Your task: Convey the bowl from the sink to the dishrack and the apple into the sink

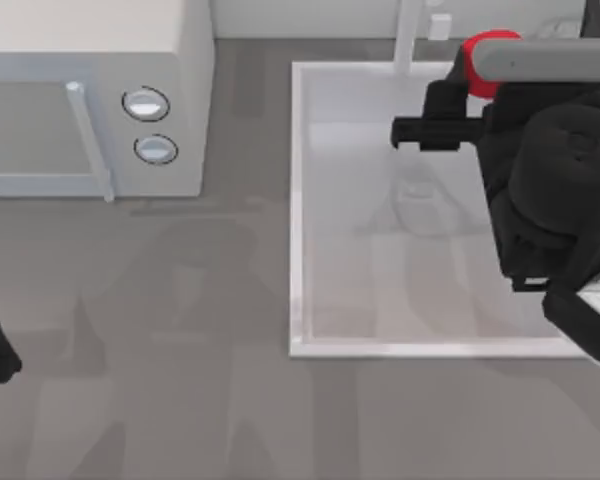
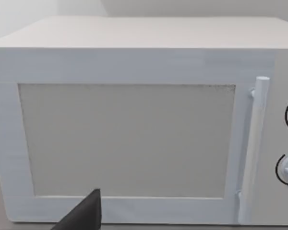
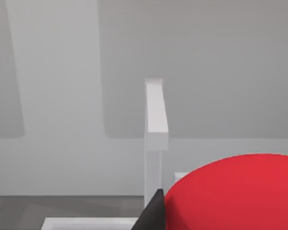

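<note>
Hovering over the upper right of the top view, the right tool (image 1: 458, 95) sits above the back of the sink (image 1: 298, 250), with the apple (image 1: 483, 62) partly hidden under the arm's grey link. From the right wrist view the apple (image 3: 240, 194) sits against a dark fingertip (image 3: 154, 213), apparently gripped (the second finger is hidden). A white tap (image 1: 408, 40) rises just beside it. The microwave (image 1: 90, 95) occupies the counter's (image 1: 180, 400) upper left. The left arm is parked at the left edge; whether its tool is wide or narrow I cannot tell.
</note>
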